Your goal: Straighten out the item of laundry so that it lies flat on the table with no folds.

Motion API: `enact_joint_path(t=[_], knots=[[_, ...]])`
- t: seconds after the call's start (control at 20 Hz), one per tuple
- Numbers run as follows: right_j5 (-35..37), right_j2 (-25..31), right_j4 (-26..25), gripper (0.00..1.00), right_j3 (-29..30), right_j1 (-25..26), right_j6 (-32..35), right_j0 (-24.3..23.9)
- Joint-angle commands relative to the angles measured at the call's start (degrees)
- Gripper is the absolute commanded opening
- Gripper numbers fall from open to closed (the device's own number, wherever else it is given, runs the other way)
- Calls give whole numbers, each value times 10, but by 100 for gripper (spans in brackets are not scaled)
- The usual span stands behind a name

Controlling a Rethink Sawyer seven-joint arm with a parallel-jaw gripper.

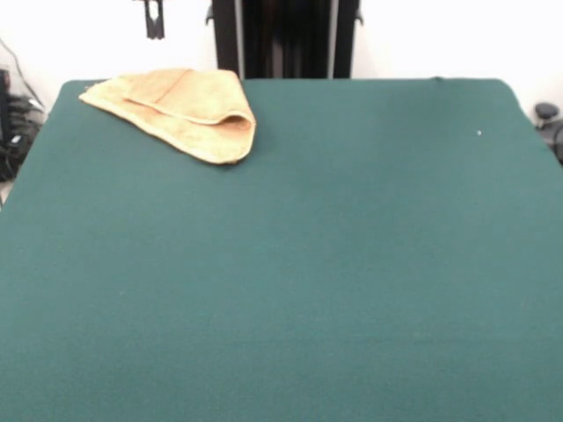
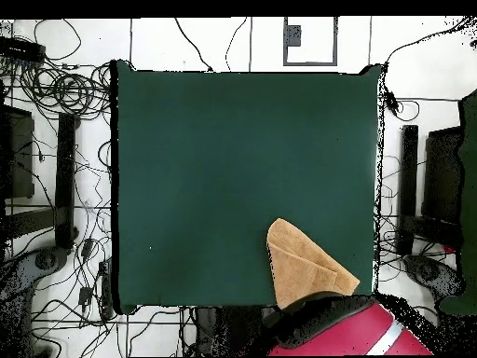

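Note:
The item of laundry [image 1: 180, 110] is an orange-tan towel lying folded over on itself in a rough wedge at the far left corner of the table [image 1: 308, 264]. In the overhead view the towel [image 2: 303, 266] sits near the bottom right of the green table [image 2: 224, 168], one layer doubled over another, with its lower end at the table's edge. A small dark piece of the gripper [image 1: 154, 22] hangs at the top edge of the front view, above and behind the towel and not touching it. Its fingers are closed.
The red and black arm [image 2: 349, 331] lies drawn back beyond the table's bottom edge in the overhead view, just below the towel. Cables [image 2: 65, 93] and dark stands [image 2: 408, 186] lie on the floor around the table.

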Motion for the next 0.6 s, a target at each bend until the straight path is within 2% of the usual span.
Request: enact_joint_path(t=[0.05, 0.15, 0.25, 0.6], knots=[[71, 59, -49, 0, 13, -38, 198, -44], [74, 63, -36, 0, 6, -32, 182, -53], [97, 76, -47, 0, -4, -40, 199, -55], [180, 143, -159, 0, -65, -75, 327, -54]])
